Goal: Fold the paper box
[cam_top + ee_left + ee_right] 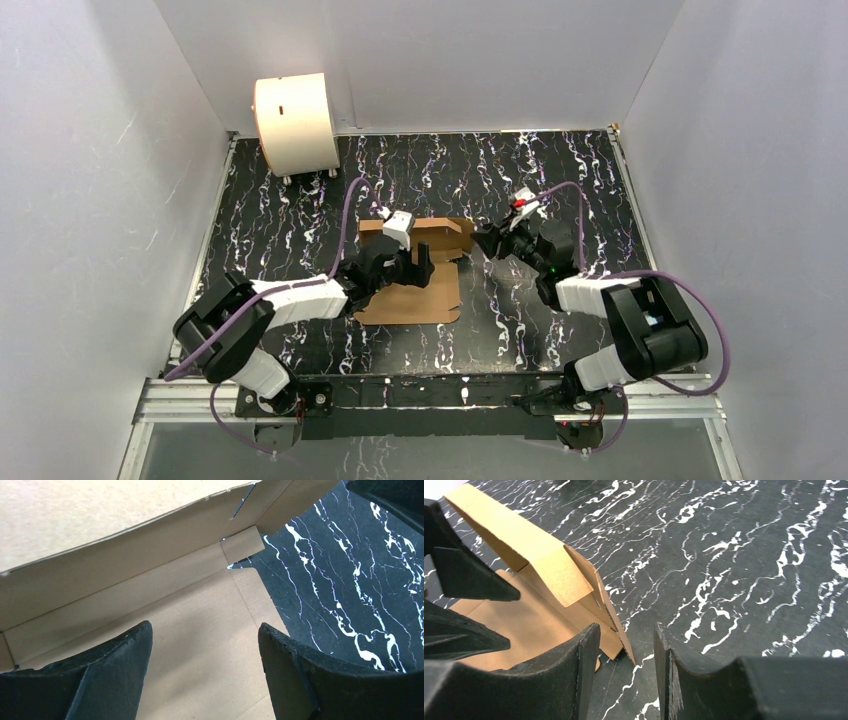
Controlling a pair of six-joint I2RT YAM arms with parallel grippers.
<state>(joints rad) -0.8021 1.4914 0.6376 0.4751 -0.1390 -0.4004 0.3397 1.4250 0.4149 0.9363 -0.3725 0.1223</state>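
The paper box (415,295) sits mid-way across the table (580,180), barely begun: its twelve-o'clock wall stands while the rest lies flat, with the left gripper (205,627) spread empty above its floor and the right gripper (626,630) parted, gripping nothing, at three o'clock.

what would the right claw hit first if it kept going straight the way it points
Most likely the paper box: the raised side flap's edge stands just ahead of the right claw, about in line with its opening. Depth is unclear; if it clears the flap, only table follows.
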